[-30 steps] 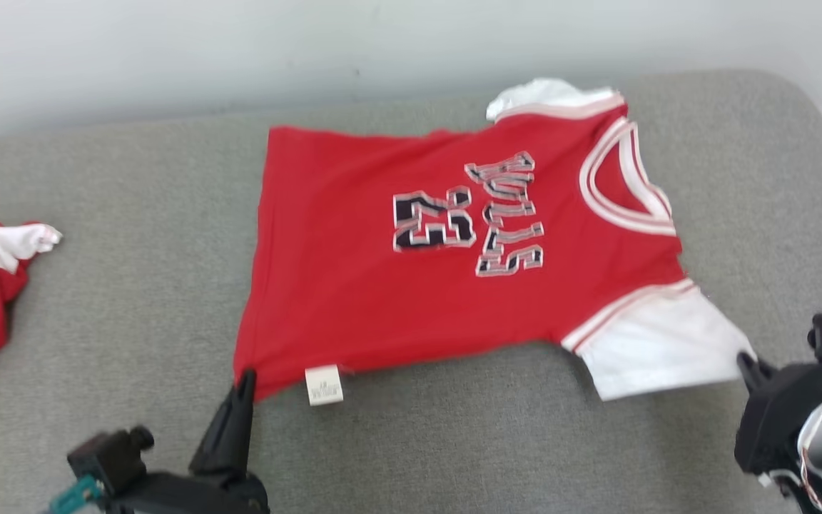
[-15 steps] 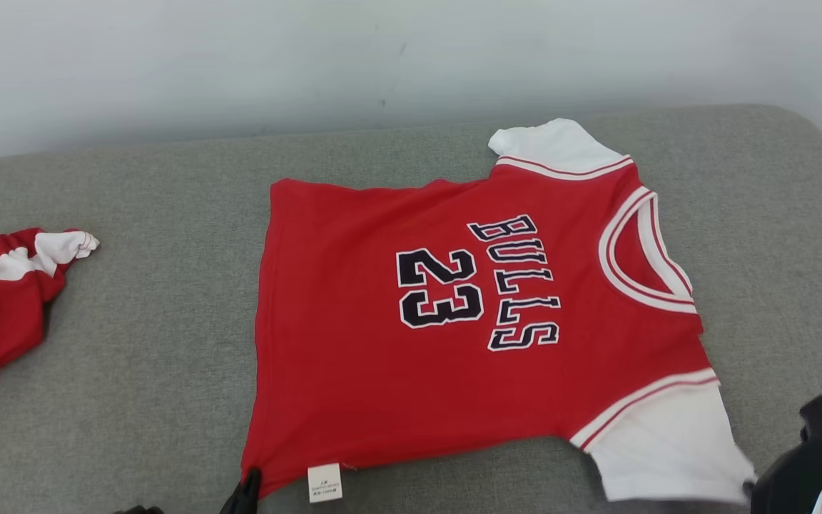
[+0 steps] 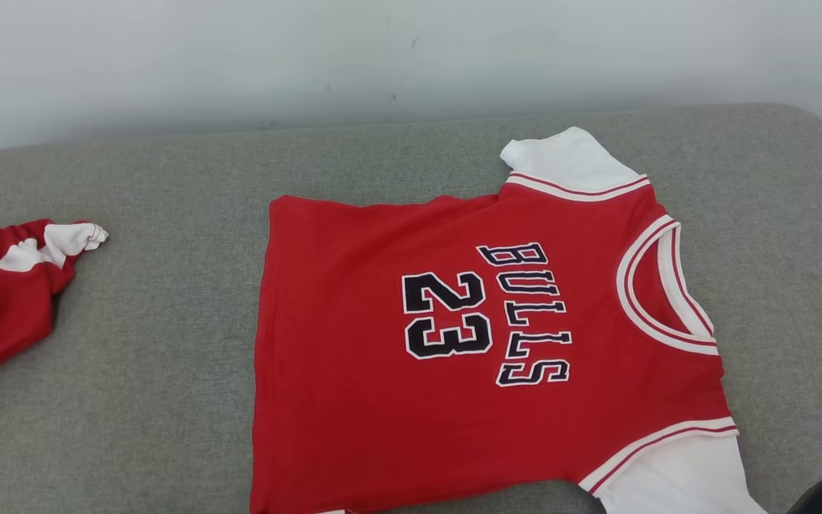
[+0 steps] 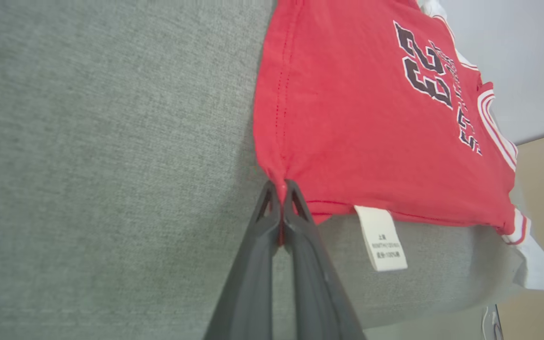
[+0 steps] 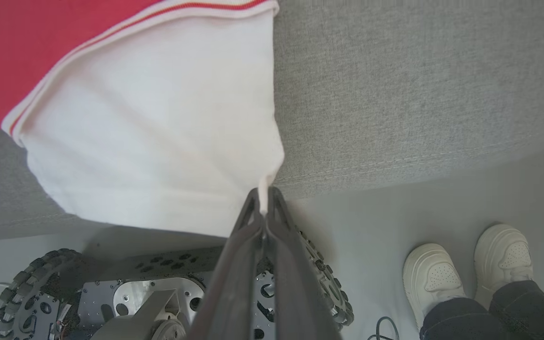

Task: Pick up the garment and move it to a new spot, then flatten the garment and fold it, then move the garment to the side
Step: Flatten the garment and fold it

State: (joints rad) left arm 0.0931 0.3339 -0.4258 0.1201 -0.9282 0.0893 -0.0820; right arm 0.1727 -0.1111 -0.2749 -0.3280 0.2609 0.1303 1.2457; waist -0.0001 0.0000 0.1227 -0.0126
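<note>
The left tool (image 4: pixel 281 188) tips clamp the stitched hem corner of the red garment (image 4: pixel 371 108); the right tool (image 5: pixel 263 197) clamps its white sleeve (image 5: pixel 158 132).

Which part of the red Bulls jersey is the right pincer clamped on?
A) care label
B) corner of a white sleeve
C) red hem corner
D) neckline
B: the right wrist view shows the right pincer shut on the lower corner of the white sleeve of the jersey, where it hangs past the cushion edge.
</note>
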